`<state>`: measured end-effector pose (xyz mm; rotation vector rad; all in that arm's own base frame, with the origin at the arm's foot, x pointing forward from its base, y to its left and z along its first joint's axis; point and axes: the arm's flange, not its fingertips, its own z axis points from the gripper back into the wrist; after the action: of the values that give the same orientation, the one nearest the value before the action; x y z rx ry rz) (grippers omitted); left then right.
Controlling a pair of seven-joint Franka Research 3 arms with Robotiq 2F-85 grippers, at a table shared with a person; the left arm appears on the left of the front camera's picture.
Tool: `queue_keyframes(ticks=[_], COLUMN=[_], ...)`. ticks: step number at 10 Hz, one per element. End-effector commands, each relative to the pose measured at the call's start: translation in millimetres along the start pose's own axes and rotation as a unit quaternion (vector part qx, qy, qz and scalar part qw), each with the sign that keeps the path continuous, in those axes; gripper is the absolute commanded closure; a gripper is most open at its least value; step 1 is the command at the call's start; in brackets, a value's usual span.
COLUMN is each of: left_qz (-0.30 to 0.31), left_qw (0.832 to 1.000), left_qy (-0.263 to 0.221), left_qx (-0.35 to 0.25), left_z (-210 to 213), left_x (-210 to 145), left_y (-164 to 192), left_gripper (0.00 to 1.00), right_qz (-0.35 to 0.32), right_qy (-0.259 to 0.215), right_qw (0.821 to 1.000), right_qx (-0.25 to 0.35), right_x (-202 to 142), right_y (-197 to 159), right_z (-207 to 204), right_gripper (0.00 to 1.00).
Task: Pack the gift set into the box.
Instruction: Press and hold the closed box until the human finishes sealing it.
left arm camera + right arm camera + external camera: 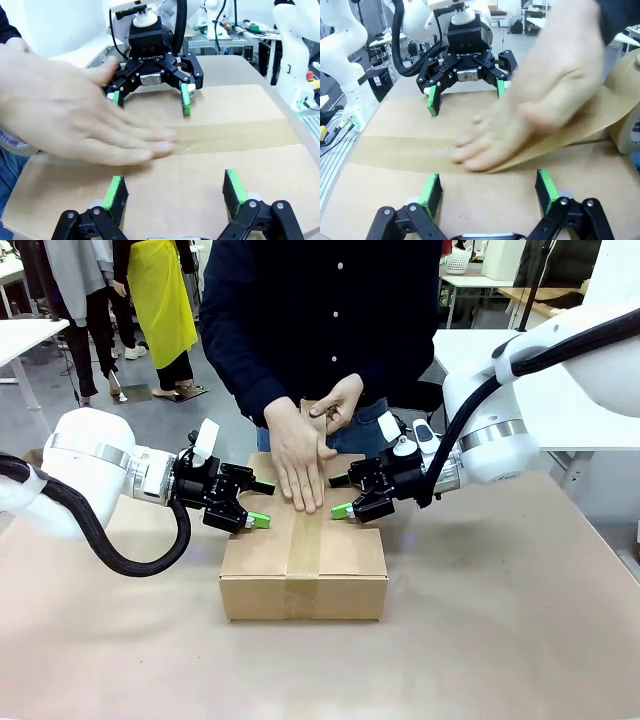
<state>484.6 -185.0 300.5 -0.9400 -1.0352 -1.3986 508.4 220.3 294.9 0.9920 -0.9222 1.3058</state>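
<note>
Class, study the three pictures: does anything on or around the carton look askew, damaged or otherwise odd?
Nothing stands out. The box sits closed and square on the table, tape running straight along its seam. A person's hand smooths the tape while the left gripper and right gripper, both open, press the flaps either side.

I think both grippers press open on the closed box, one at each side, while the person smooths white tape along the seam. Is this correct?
Almost. The tape is brown, not white, as the front view shows. The rest holds: the left gripper and right gripper rest open on the closed box, one at each side, while the person's hand smooths the tape along the seam.
</note>
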Motion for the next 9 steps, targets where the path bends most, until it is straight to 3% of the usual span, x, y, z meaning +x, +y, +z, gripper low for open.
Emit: queue_keyframes(ticks=[1,9], left_qz=[-0.003,-0.003], left_qw=[1.000,1.000], left_qy=[0.001,0.001], left_qx=[-0.001,-0.001], left_z=[-0.3,-0.3], left_x=[-2.4,-2.4], left_y=[-1.5,-1.5], left_gripper=[0.00,0.00], right_qz=[-0.004,-0.004], right_qy=[0.001,0.001], right_qw=[1.000,1.000], right_qx=[-0.011,-0.011], right_x=[-1.9,-1.9], right_y=[3.6,3.6], right_z=[-1.4,-1.4], right_gripper=[0.00,0.00])
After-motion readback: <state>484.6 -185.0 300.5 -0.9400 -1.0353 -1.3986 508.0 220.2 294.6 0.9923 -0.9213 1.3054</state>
